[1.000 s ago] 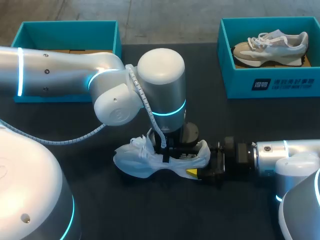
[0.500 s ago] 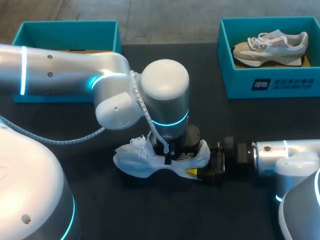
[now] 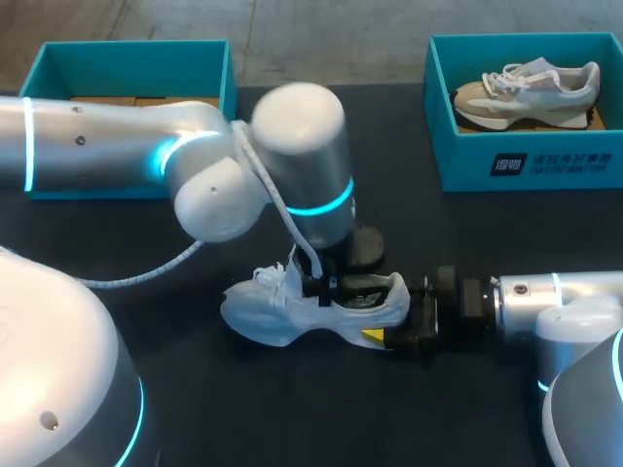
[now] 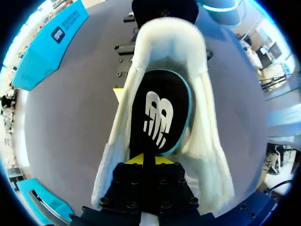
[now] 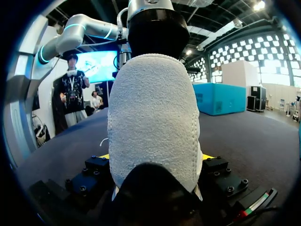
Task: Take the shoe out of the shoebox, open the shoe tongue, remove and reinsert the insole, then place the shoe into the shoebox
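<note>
A white shoe (image 3: 311, 311) lies on its sole in the middle of the dark table, toe to the left. My left arm comes down from above, and my left gripper (image 3: 326, 288) reaches into the shoe's opening. In the left wrist view the left gripper (image 4: 143, 159) is shut on the near edge of the black insole (image 4: 160, 110), which lies inside the shoe (image 4: 207, 141). My right gripper (image 3: 399, 329) comes in low from the right and is shut on the shoe's heel. In the right wrist view the heel (image 5: 153, 117) fills the gap between the right gripper's (image 5: 155, 159) yellow tips.
A teal shoebox (image 3: 531, 161) at the back right holds a second, beige shoe (image 3: 526, 89). Another teal box (image 3: 136, 58) stands at the back left, partly behind my left arm.
My left gripper has closed on the insole, and the left arm's wrist has shifted slightly left and back. The right arm and the shoe have stayed put.
</note>
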`<action>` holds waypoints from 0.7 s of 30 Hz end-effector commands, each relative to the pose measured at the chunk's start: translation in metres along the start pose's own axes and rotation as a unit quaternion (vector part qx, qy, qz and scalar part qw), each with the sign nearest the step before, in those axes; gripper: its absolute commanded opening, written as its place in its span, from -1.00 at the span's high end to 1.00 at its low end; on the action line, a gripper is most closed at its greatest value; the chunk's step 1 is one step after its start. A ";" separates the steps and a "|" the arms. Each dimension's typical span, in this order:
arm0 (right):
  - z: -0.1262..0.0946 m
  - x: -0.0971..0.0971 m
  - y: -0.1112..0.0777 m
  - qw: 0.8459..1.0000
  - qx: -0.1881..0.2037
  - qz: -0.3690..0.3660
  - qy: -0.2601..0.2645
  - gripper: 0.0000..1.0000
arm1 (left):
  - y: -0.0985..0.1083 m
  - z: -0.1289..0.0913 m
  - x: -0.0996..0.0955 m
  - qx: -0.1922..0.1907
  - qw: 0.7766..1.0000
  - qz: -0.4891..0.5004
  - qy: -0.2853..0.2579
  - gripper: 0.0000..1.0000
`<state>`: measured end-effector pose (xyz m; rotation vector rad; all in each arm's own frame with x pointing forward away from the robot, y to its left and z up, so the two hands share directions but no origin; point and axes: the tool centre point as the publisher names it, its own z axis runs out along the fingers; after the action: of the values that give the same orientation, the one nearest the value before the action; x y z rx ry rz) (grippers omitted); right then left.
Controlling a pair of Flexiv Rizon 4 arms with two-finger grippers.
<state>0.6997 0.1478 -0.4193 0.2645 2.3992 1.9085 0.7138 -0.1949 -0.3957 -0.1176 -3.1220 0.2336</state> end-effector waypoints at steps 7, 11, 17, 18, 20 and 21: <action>0.003 0.004 0.000 1.000 0.002 0.000 -0.002 1.00 | 0.017 -0.031 0.006 0.077 0.996 0.012 0.044 1.00; 0.003 0.004 0.000 1.000 0.002 0.000 -0.002 1.00 | 0.018 -0.038 0.007 0.091 0.994 0.015 0.055 1.00; 0.003 0.004 0.000 1.000 0.002 0.000 -0.002 1.00 | 0.019 -0.045 0.009 0.116 0.989 0.027 0.086 1.00; 0.003 0.004 0.000 1.000 0.002 0.000 -0.002 1.00 | 0.018 -0.045 0.010 0.114 0.989 0.030 0.085 1.00; 0.003 0.004 0.000 1.000 0.002 0.000 -0.002 1.00 | 0.016 -0.044 0.012 0.112 0.989 0.036 0.091 1.00; 0.003 0.004 0.000 1.000 0.002 0.000 -0.002 1.00 | 0.015 -0.043 0.012 0.111 0.989 0.038 0.090 1.00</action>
<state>0.6974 0.1509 -0.4192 0.2632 2.3995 1.9086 0.7031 -0.1738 -0.3527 -0.2364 -2.8950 0.5251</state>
